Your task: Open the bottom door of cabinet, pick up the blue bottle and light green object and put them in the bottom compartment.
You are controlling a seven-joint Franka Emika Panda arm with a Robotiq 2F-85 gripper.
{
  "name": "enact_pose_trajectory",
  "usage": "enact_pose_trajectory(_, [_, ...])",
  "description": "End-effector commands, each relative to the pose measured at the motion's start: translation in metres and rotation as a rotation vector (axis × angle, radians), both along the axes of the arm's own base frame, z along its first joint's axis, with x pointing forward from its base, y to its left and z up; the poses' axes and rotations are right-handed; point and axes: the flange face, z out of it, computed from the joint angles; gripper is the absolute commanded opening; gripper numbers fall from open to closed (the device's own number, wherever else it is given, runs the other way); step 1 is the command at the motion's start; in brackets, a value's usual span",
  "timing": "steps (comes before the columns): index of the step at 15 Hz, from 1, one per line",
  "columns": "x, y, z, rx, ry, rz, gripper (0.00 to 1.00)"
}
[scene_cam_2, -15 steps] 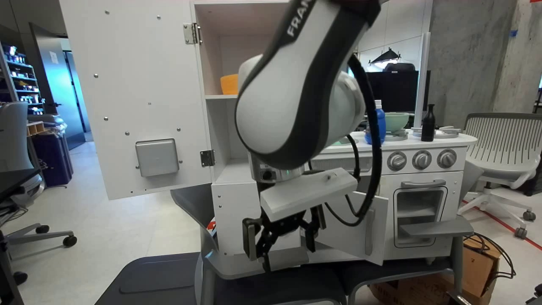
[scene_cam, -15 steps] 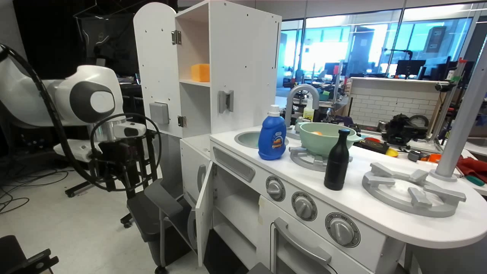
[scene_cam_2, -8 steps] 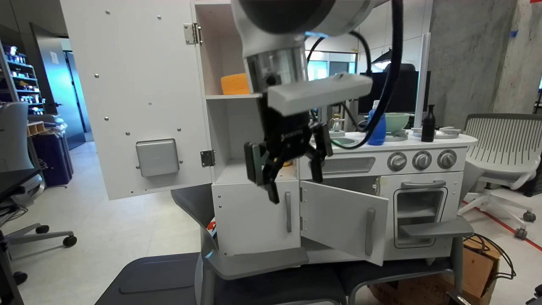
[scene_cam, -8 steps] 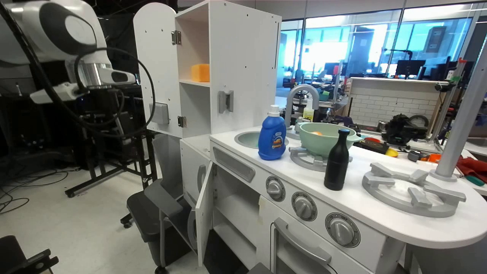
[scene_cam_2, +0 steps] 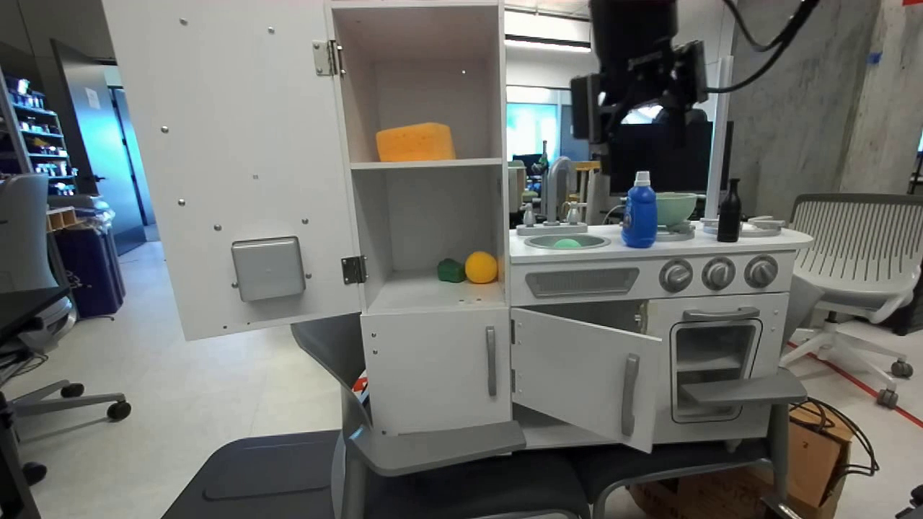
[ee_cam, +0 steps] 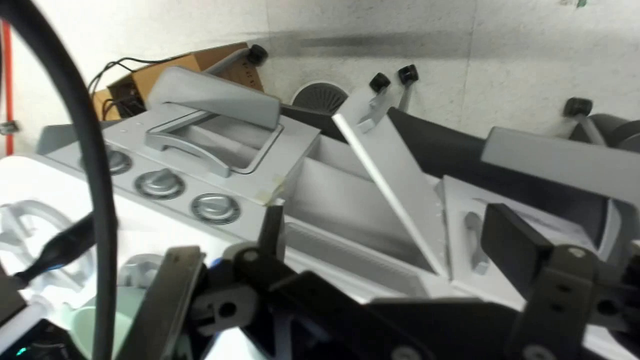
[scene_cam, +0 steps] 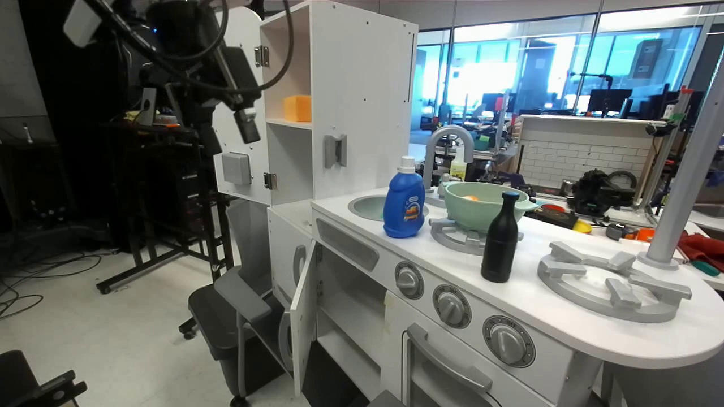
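The blue bottle (scene_cam: pixel 404 206) stands upright on the counter beside the sink; it also shows in an exterior view (scene_cam_2: pixel 639 215). In the wrist view it is mostly hidden behind the gripper. A light green object (scene_cam_2: pixel 567 244) lies in the sink. The bottom cabinet door (scene_cam_2: pixel 577 375) stands partly open, also seen in the wrist view (ee_cam: pixel 400 185). The bottom compartment (scene_cam: pixel 350 305) behind it shows a shelf. My gripper (scene_cam_2: pixel 638 140) is open and empty, high above the counter; in the wrist view its fingers (ee_cam: pixel 387 220) are wide apart, with nothing between them.
A black bottle (scene_cam: pixel 500 240) and a light green bowl (scene_cam: pixel 481 208) on a burner stand on the counter. The faucet (scene_cam_2: pixel 559 189) rises behind the sink. The tall cabinet's open door (scene_cam_2: pixel 238 166) is at the side. A yellow ball (scene_cam_2: pixel 481 267) lies inside. Chairs stand in front.
My gripper has risen from low in front of the cabinets to high above the counter, moving toward the sink side. The bottom door, blue bottle and green object have not moved.
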Motion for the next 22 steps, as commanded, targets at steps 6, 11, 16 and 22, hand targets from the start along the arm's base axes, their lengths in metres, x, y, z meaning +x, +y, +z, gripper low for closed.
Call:
enact_pose_trajectory(6, [0.037, -0.19, -0.001, -0.04, -0.212, -0.182, 1.0])
enact_pose_trajectory(11, [0.078, -0.177, -0.054, 0.022, -0.272, -0.126, 1.0])
enact_pose_trajectory(16, [0.11, -0.165, -0.07, 0.018, -0.295, -0.089, 1.0])
enact_pose_trajectory(22, [0.135, -0.16, -0.078, 0.01, -0.31, -0.075, 1.0])
